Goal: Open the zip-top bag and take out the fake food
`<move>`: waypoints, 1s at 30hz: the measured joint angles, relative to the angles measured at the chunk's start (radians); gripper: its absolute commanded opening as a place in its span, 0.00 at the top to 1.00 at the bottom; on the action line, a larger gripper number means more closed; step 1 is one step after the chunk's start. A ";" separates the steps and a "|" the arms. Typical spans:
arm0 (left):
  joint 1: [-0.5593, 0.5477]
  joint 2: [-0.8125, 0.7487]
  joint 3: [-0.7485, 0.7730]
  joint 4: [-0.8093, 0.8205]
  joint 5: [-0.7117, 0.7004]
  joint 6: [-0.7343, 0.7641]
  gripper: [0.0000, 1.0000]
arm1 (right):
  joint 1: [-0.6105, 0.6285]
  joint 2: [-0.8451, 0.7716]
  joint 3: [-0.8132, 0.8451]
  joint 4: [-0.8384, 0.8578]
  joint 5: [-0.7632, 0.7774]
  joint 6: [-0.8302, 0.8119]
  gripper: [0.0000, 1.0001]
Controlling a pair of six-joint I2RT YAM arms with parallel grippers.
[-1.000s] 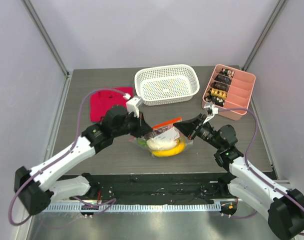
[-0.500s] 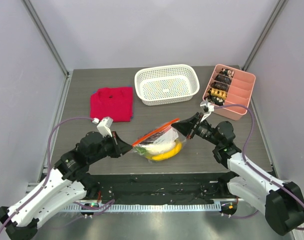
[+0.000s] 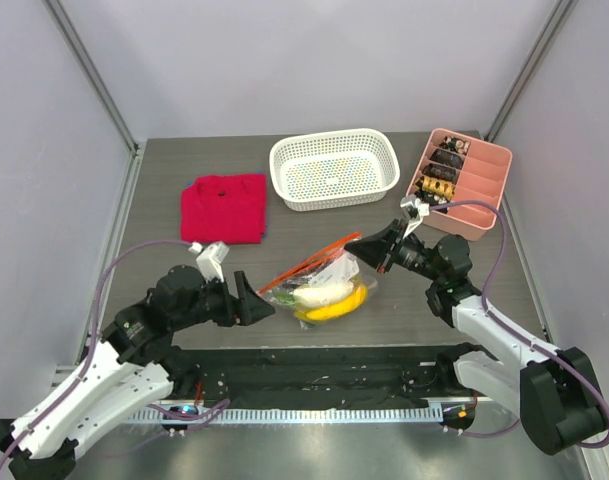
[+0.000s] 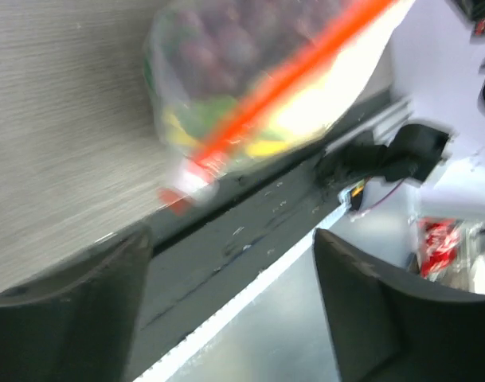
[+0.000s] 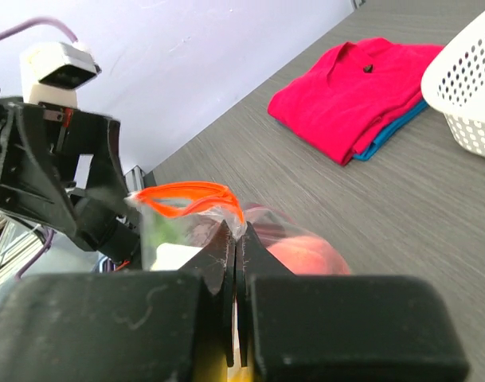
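The clear zip-top bag (image 3: 322, 282) hangs above mid-table with its orange zipper (image 3: 314, 262) running up to the right. In the right wrist view the zipper (image 5: 186, 195) forms an open loop. My right gripper (image 3: 386, 250) is shut on the bag's plastic at the zipper's right end (image 5: 240, 229). Inside the bag is the fake food: a yellow banana (image 3: 334, 306), a white piece (image 3: 319, 293), a green piece (image 3: 284, 296) and a pink-red fruit (image 5: 306, 255). My left gripper (image 3: 264, 303) stands open just left of the bag, holding nothing (image 4: 232, 239). The bag (image 4: 250, 79) shows blurred ahead of it.
A white perforated basket (image 3: 334, 168) stands at the back, with a pink divided tray (image 3: 479, 200) to its right. A folded red cloth (image 3: 222, 207) lies at the back left. A black strip (image 3: 314, 365) runs along the table's near edge.
My left gripper pulled the zipper's left end back to the left, then opened and let go. The bag's mouth now gapes. The right gripper kept its grip and barely moved.
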 measured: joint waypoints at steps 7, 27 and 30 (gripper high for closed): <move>0.000 0.249 0.325 0.052 0.035 0.249 0.32 | -0.005 0.001 0.026 0.009 -0.071 -0.016 0.99; 0.000 0.841 0.668 0.148 0.221 0.709 0.61 | 0.015 0.012 0.032 0.027 -0.136 -0.047 0.99; 0.000 0.841 0.668 0.154 0.227 0.710 0.62 | 0.015 0.012 0.032 0.027 -0.137 -0.047 0.99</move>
